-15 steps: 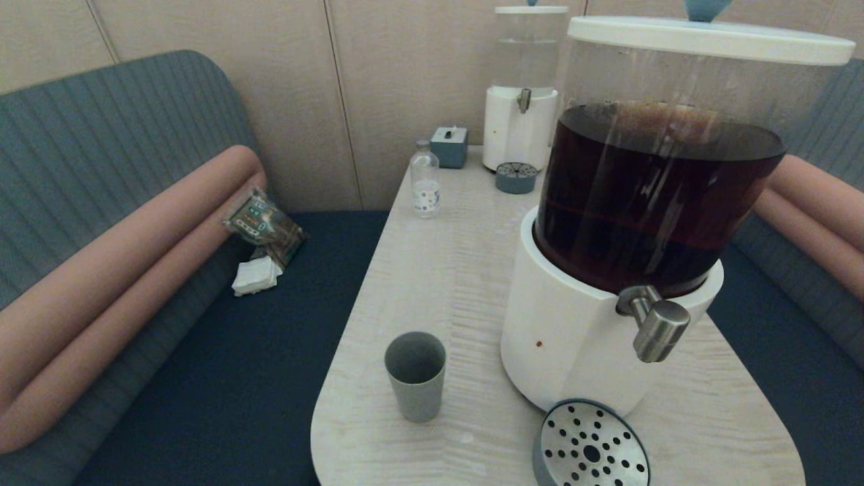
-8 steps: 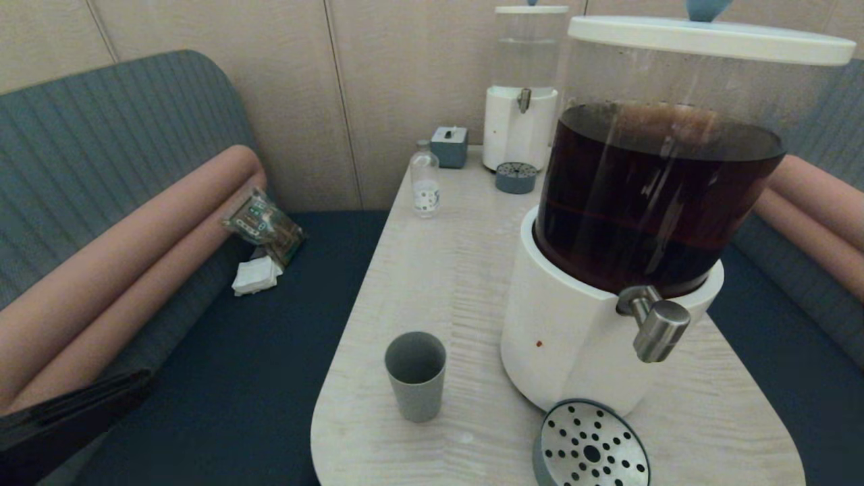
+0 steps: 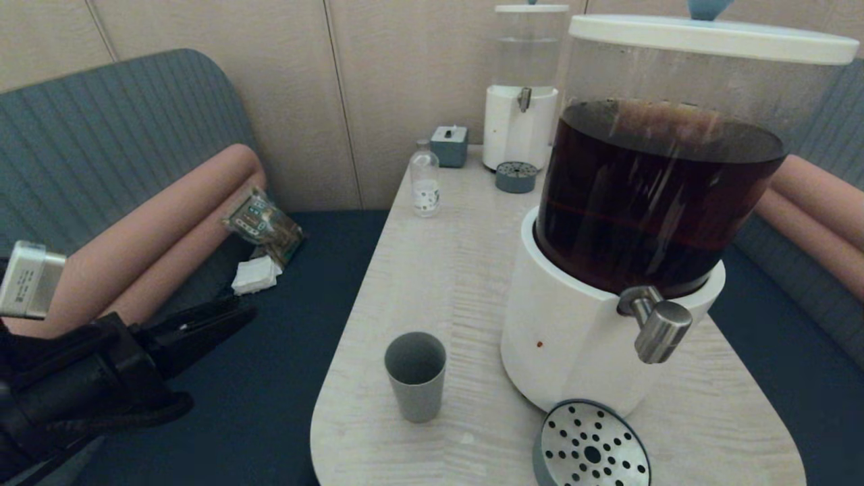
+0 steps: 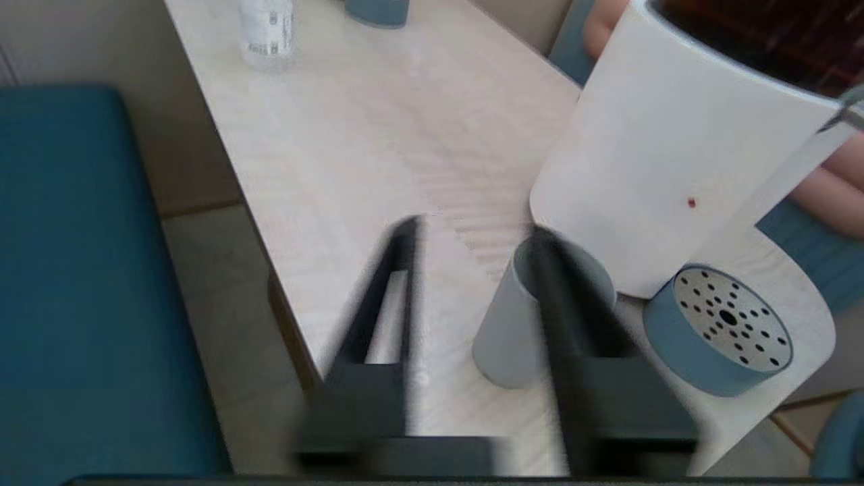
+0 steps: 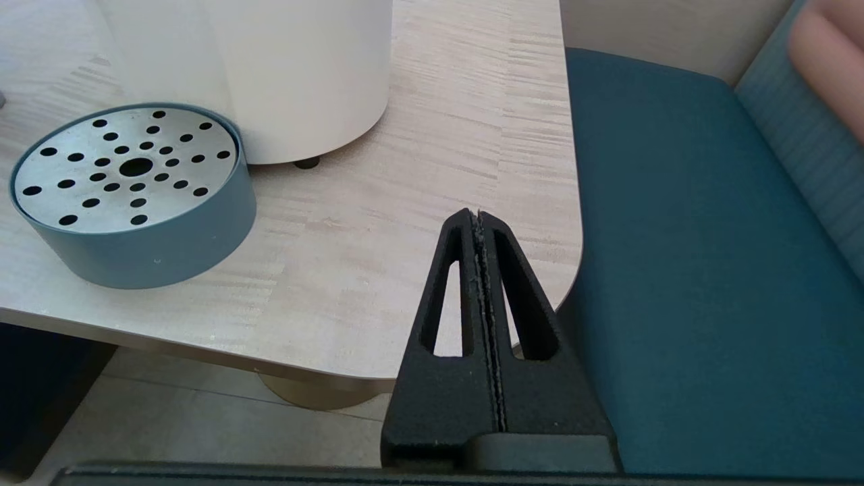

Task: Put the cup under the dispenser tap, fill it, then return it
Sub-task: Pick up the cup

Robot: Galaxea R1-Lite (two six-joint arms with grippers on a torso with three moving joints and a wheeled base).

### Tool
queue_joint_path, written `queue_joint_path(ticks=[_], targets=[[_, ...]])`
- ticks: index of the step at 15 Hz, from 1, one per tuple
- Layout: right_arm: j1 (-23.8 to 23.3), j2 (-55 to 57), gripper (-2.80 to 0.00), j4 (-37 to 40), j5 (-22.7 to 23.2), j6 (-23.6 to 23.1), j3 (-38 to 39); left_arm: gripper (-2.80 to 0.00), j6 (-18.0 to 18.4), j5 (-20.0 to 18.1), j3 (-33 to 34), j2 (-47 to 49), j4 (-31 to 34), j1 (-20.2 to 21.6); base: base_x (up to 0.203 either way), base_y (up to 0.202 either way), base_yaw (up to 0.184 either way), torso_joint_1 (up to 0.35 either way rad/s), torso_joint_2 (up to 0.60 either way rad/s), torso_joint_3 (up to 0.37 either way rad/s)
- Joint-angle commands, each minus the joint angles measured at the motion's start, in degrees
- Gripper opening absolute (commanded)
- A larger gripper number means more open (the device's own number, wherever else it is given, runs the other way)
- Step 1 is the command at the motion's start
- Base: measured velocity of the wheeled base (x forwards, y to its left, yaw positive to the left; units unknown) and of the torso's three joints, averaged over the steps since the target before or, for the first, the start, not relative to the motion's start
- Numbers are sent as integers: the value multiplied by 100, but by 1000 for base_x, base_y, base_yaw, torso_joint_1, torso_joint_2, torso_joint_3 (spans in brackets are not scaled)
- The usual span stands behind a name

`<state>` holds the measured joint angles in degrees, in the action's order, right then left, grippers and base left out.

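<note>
Left claw spread wide, empty, short of cup. Right claw clenched, empty.

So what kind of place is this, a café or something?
Probably a café or lounge booth: a padded bench beside a pale table, two drink dispensers with drip trays, and a cup.

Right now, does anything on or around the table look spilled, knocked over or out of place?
Nothing spilled or tipped. The cup stands upright beside the dispenser. Only a crumpled snack packet and napkin lie loose on the bench seat.
</note>
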<state>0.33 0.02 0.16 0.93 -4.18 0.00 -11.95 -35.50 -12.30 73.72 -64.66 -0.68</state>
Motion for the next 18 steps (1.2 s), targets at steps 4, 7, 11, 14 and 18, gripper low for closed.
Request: queue_joint_path(ticks=[4, 7, 11, 14, 18], targets=[[2, -38, -280, 2, 4, -4, 59, 0, 33, 126, 299, 210, -103, -80, 0, 0, 0, 0, 0, 0], [2, -38, -280, 2, 4, -4, 62, 0, 534, -644, 566, 242, -134, -78, 0, 0, 0, 0, 0, 0], [2, -38, -280, 2, 4, -4, 62, 0, 1817, -1305, 595, 803, -144, -184, 0, 0, 0, 0, 0, 0], [2, -38, -280, 2, 4, -4, 62, 0, 3242, -1688, 603, 1372, -70, -214, 0, 0, 0, 0, 0, 0], [2, -38, -280, 2, 4, -4, 62, 0, 3248, -2004, 504, 1970, -109, -285, 0, 0, 0, 0, 0, 0]])
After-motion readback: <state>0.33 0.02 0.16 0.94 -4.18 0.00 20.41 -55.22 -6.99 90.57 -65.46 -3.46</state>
